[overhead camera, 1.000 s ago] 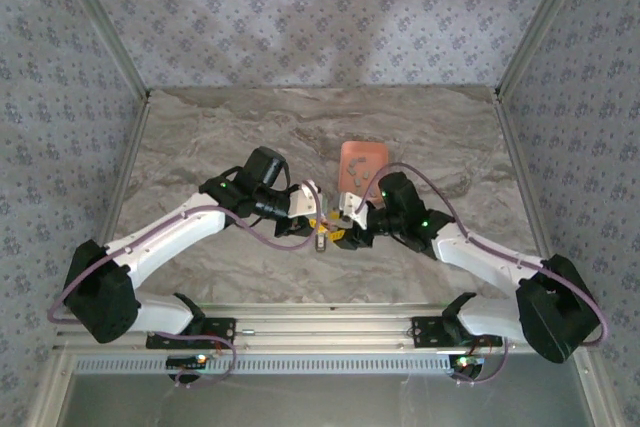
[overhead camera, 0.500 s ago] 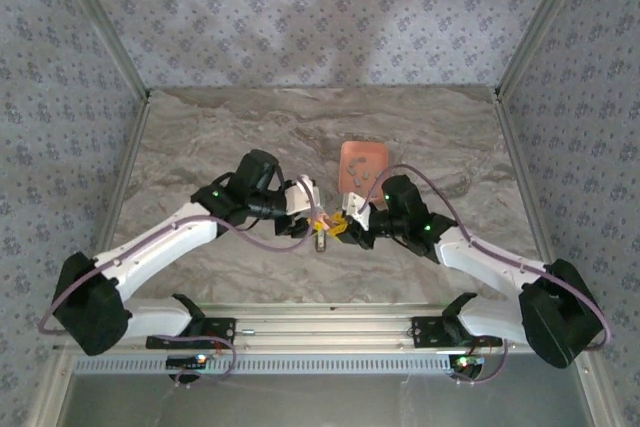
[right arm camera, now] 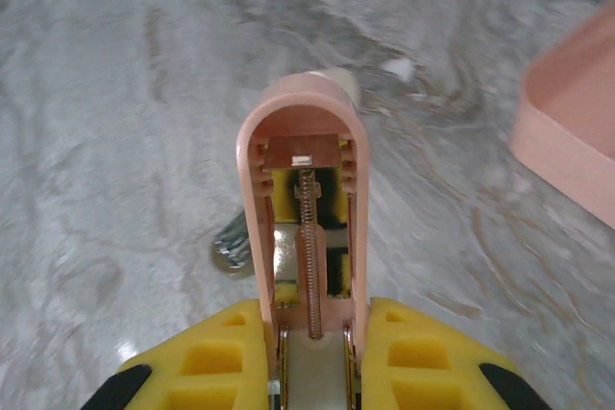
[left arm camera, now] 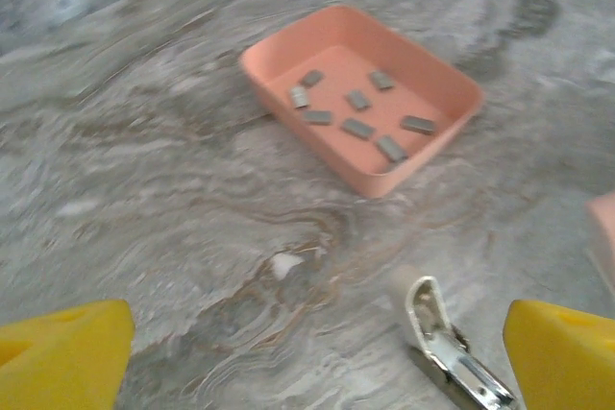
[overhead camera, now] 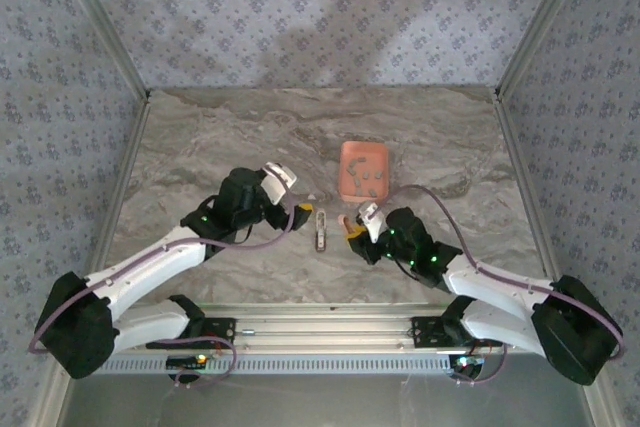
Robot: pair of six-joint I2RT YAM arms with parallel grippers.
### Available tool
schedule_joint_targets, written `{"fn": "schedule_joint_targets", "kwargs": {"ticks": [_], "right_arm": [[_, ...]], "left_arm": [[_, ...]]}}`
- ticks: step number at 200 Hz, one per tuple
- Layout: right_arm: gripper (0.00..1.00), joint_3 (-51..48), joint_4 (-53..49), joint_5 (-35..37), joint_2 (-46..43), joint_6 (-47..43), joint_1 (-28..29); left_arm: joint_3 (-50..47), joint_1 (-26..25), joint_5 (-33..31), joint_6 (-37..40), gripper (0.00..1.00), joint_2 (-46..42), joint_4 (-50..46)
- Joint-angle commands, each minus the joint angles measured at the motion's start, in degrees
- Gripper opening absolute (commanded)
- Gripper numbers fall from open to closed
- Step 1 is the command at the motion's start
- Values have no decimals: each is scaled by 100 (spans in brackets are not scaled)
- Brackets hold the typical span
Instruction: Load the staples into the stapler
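While clenching R claw (right arm camera: 309,333) on pink plastic stapler lid (right arm camera: 303,132), bares spring channel (right arm camera: 307,228) for loading. L claw (left arm camera: 317,357) splayed wide, prob. ready for pickup. Loose in salmon-orange rectangular tray (left arm camera: 423,156): small grey metal staples (left arm camera: 356,112).

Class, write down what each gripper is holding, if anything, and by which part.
The right gripper clamps the stapler's pink cover by its sides, at the end nearest its wrist. The left gripper is open, holding nothing.
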Motion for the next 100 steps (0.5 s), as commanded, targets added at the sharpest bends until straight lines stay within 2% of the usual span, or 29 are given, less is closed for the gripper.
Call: {"fn": "schedule_joint_targets", "kwargs": {"ticks": [1,49,68,100], "right_arm": [[10,-50,219,1470,-22,1465,254],[10,515,-716,2448,619,2833,478],[10,744,-781,2475,1035,3348,555],[10,1201,-871,2610,1706,3517,754]], "left_arm": [[-228,145,-735,-1116,98,-108,521],[-729,309,-1677,-1983,98,-274,497],[-916,445,-1731,-2156,98,-431,484],[-1140,539,-1794,-2287,98,-667,505]]}}
